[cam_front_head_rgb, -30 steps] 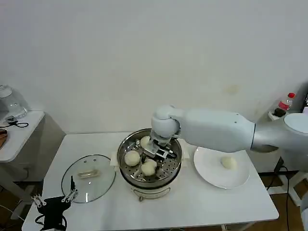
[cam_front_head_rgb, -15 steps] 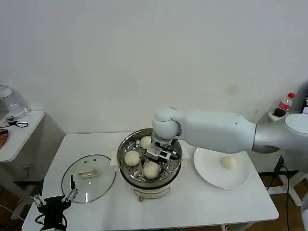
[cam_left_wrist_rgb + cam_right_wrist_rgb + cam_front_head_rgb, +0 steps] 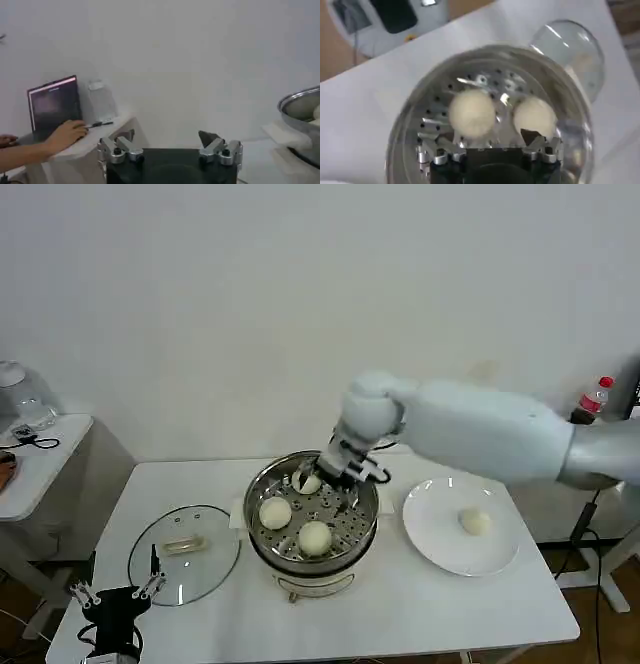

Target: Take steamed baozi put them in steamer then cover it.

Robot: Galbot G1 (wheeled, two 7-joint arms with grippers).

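Stainless steamer [image 3: 312,519] holds three baozi; our right gripper [image 3: 345,471], fingers apart and empty, hangs over its far rim, the fourth baozi [image 3: 475,522] lying right of it on the plate [image 3: 435,544]. The cover [image 3: 184,553] rests left, near our open left gripper [image 3: 113,596]. From the left wrist, the steamer rim [image 3: 300,102] shows. From the right wrist, two baozi [image 3: 472,113] lie beyond the fingers [image 3: 436,155]. No writing is legible.

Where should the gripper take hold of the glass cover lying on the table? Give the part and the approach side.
Grip the pale oblong handle at the centre of the cover, coming straight down from above. The cover lies flat on the table left of the steamer, handle up; the low glass dome and thin rim give fingers little purchase. The left gripper, open, is nearest.
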